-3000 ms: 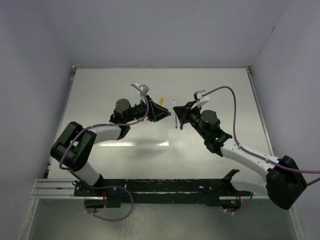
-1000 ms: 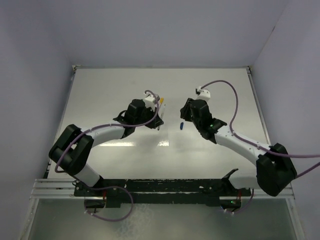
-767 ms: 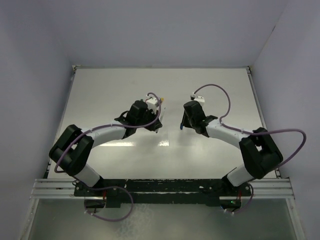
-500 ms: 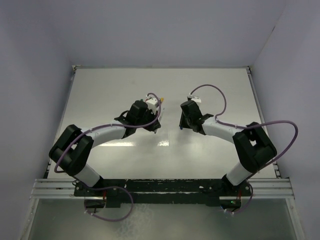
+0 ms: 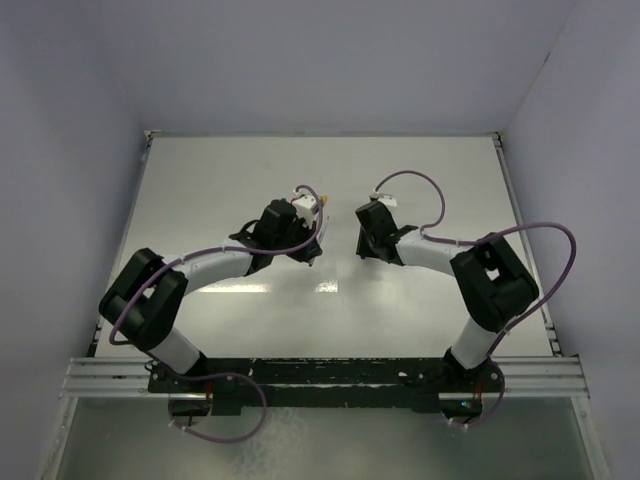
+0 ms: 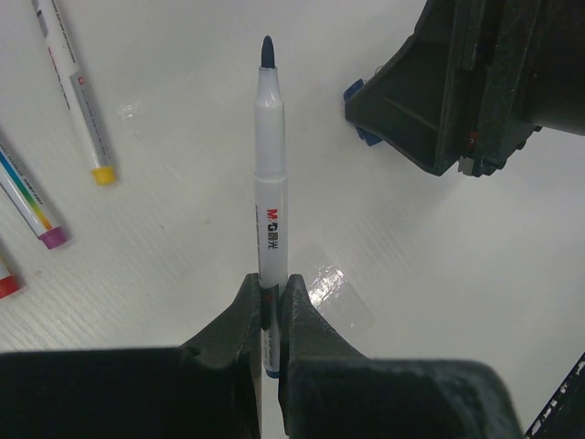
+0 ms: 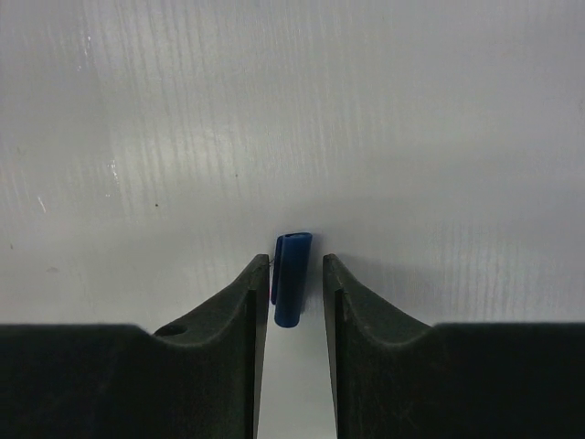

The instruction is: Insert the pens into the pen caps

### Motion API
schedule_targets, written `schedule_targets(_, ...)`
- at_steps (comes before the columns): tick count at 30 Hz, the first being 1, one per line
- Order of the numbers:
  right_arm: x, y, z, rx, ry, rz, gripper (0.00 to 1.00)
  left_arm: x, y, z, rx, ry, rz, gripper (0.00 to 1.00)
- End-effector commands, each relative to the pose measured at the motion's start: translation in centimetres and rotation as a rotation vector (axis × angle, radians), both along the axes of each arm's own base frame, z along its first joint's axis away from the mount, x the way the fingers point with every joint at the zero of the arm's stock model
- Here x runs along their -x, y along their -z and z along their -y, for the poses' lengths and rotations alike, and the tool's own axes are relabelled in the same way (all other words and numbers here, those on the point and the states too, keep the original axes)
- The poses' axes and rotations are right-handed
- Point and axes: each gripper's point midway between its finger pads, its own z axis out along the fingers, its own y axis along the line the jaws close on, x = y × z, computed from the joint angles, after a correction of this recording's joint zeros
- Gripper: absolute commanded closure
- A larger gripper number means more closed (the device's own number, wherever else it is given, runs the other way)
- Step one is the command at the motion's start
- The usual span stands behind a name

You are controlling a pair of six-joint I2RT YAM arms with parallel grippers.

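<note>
Left gripper [image 6: 271, 300] pinches a blue-tipped pen [image 6: 270, 174], mid-frame. Right gripper [image 7: 293, 267] stands narrowly open around the blue cap [image 7: 292, 294], lower centre.

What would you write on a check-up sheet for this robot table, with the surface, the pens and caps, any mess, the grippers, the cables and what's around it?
Surface: white ribbed table, no spills seen.
Job's things: blue-tipped pen held, uncapped; blue cap on the table; yellow-ended pen and purple-ended pen lying flat; other caps not seen.
Clutter: nothing seen.
Grippers: left gripper shut on the blue-tipped pen; right gripper open, a finger on each side of the blue cap.
Cables: purple cables loop along both arms.
Surroundings: plain pale walls on three sides.
</note>
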Motion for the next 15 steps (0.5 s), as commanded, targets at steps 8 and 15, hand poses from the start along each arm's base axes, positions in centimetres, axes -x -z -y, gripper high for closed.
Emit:
schedule_targets(8,-0.5,0.7,0.0,0.039,0.004,-0.027,0.77,-1.1,-2.4,1.5,0.056,0.026,0.063,1.0)
schedule_targets(15,1.3,3.0,1.4,0.122,-0.013,-0.121,1.0,-1.2,-2.5,1.5,0.061,0.02,0.061,1.0)
